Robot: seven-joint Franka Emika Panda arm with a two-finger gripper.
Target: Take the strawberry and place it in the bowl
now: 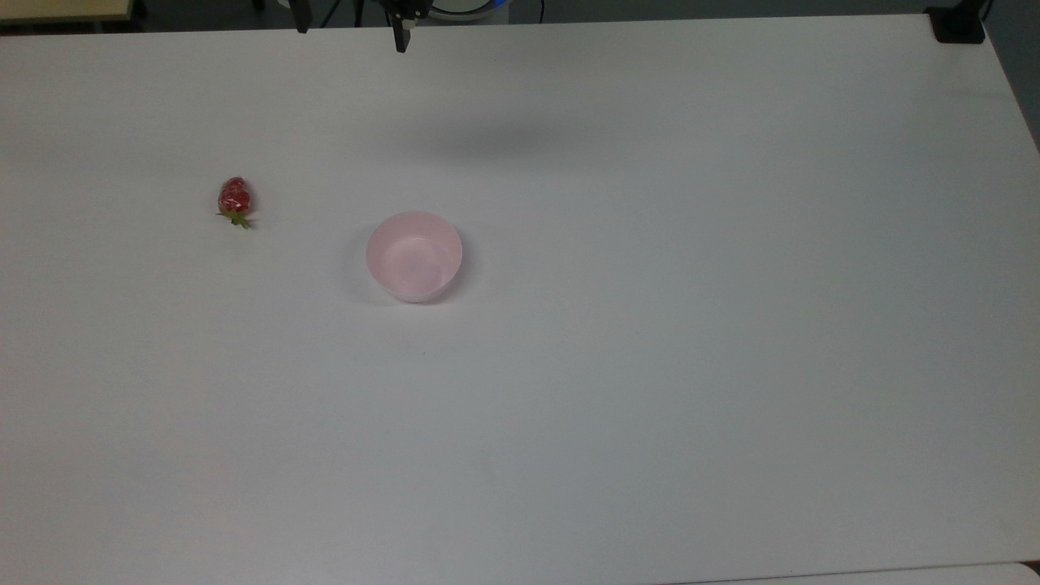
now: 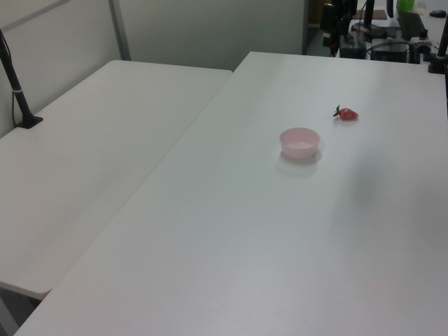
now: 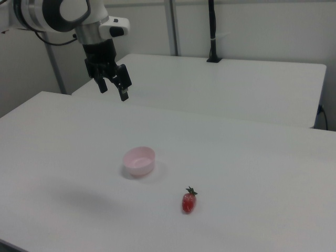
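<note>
**Strawberry on its side, gripper high and empty**

Taking the pink bowl [image 3: 139, 160] as landmark, in the right view the strawberry [image 3: 189, 201] lies nearer the camera and off to the right view's right of the bowl, apart from it, resting on its side on the white table [image 3: 252, 173] with its green cap pointing away. It looks small, light and glossy, probably a hard plastic toy, so likely slippery. I judge the safest hold is across the widest part of the red body, fingers straddling it from above, clear of the spiky leaves. The bowl stands upright and empty.

Farther back, beyond the bowl toward the table's far edge, the gripper [image 3: 113, 86] hangs well above the surface, pointing downward under the arm's white wrist. Its jaws are spread apart and hold nothing.
</note>
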